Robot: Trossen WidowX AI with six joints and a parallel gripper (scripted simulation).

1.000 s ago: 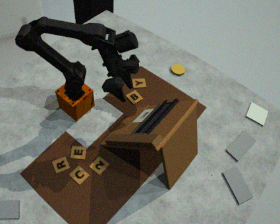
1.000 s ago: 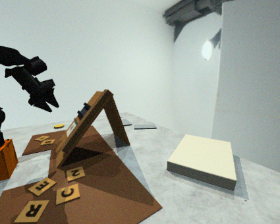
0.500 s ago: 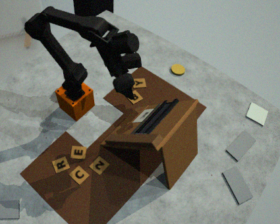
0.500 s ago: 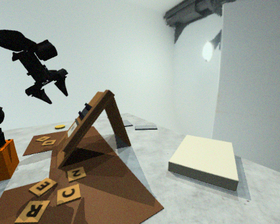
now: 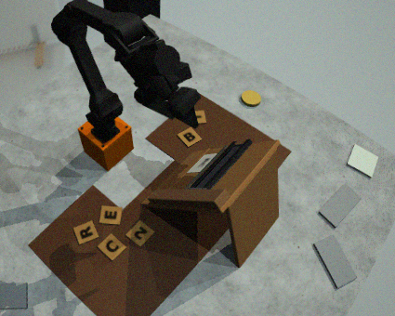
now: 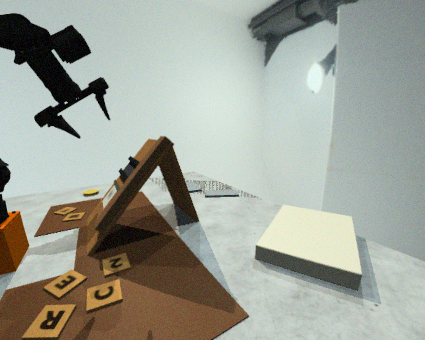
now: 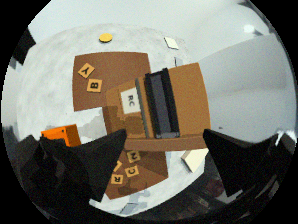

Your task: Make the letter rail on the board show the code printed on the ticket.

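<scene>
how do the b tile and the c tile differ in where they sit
The B tile lies beside the Y tile; the C tile lies among R, E and N. B is on the mat's far part in the exterior view, C on its near part. Both are square with a dark letter.

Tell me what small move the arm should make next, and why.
Probably swing the open, empty hand down toward the C tile. The ticket reads RC, the rail holds no tile, and C lies loose on the brown mat.
</scene>
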